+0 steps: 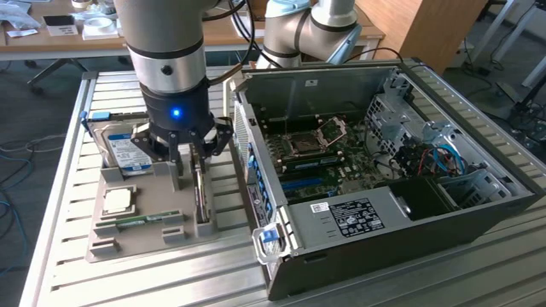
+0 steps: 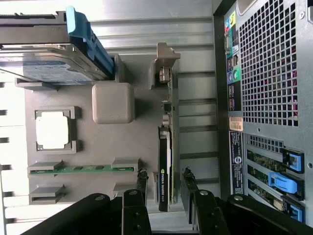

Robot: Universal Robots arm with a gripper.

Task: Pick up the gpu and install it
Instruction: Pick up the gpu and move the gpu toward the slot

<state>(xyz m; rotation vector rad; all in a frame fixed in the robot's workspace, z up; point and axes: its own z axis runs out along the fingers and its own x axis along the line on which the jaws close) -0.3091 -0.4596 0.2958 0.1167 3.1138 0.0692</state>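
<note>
The gpu (image 2: 165, 161) is a thin dark card standing on edge in a slot of the tan holder tray (image 2: 142, 142), its pale bracket end (image 2: 164, 68) away from my gripper. My gripper (image 2: 165, 178) is open, one finger (image 2: 142, 182) on each side of the card with small gaps showing. In the exterior view the gripper (image 1: 189, 167) hangs straight down over the gpu (image 1: 201, 198), just to that view's left of the open computer case (image 1: 384, 160).
The tray (image 1: 153, 240) also holds a hard drive with a blue caddy (image 1: 124, 150), a CPU (image 1: 117, 201) and a green RAM stick (image 1: 145, 219). The case's rear panel (image 2: 264, 98) stands close beside the tray. Another arm's base (image 1: 298, 32) is behind the case.
</note>
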